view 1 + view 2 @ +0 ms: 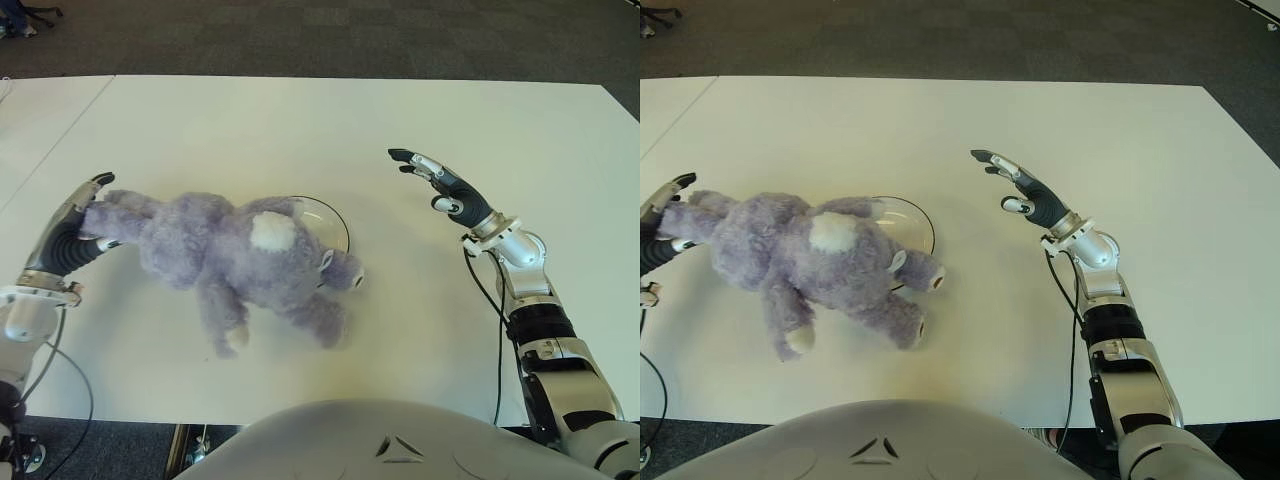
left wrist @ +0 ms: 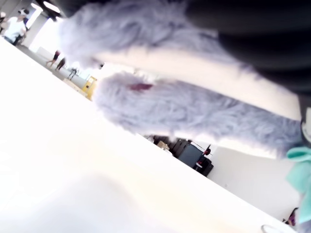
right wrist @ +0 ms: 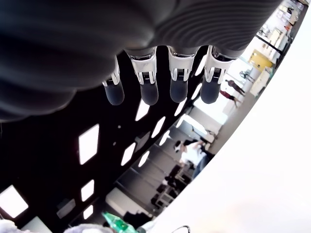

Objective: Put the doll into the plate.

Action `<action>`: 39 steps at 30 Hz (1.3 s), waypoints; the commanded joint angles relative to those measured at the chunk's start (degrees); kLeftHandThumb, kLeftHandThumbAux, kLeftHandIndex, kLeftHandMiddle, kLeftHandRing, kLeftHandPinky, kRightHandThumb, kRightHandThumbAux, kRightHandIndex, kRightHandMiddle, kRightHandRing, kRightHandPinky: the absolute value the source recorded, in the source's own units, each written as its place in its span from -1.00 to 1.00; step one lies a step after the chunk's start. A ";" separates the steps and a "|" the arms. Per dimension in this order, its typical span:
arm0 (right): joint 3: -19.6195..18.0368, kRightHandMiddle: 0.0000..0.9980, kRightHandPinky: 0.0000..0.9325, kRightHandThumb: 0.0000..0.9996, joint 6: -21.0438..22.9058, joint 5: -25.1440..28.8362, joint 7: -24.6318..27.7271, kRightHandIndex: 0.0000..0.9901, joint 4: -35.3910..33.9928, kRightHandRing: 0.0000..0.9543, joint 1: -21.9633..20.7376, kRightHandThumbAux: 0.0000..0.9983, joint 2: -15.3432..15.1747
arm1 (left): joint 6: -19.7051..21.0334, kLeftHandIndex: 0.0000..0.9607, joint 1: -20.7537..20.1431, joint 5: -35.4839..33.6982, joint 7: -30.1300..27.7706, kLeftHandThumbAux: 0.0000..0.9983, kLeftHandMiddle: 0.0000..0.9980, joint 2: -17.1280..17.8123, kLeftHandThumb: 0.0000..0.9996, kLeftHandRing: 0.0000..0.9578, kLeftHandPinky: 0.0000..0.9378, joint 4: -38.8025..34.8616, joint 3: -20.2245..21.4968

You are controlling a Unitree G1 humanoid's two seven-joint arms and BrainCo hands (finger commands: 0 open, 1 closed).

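Left hand (image 1: 75, 232) sits at the nine o'clock edge of the white table (image 1: 250, 130), its dark fingers (image 1: 98, 182) open against one fuzzy limb of the doll (image 1: 225, 255). From where I stand the hand looks open against the fur: one finger shows over the top of the limb, the others are lost under it. The wrist camera on that arm sees mostly pale purple plush pressed close against the hand.

That doll is a lilac stuffed animal with a white patch on its body, sprawled flat on the table a little toward nine o'clock from the centre. Its head end points toward nine o'clock and its rump end lies over the plate (image 1: 335, 222), a clear glass one of which only a curved rim shows from behind the fur at about two o'clock of the toy. The rest of the body and the head lie on the bare table beside the plate, so the toy is only partly over it.

Right hand (image 1: 440, 185) is up over the table at roughly three o'clock, well apart from the toy and plate. Its fingers (image 3: 148, 90) are stretched out straight and loosely spread, holding nothing.
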 commanded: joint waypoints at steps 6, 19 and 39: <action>-1.00 -1.00 -1.00 -1.00 0.97 2.66 1.42 -1.00 -1.76 -1.00 3.73 -0.59 0.15 | 0.97 -1.00 1.55 -7.47 -16.79 -0.21 -1.00 0.21 -1.00 -1.00 -1.00 2.06 9.96; -1.11 -1.00 -1.00 -1.00 2.92 2.27 1.65 -1.00 -3.40 -1.00 4.90 -0.53 -0.03 | 1.20 -1.00 2.74 -1.85 -17.98 -0.15 -1.00 -1.58 -1.00 -1.00 -1.00 2.82 15.76; -1.14 -1.00 -1.00 -1.00 1.25 1.68 1.29 -1.00 -2.15 -1.00 5.11 -0.49 0.22 | 1.39 -1.00 3.72 0.52 -19.01 -0.18 -1.00 -4.92 -1.00 -1.00 -1.00 0.92 19.01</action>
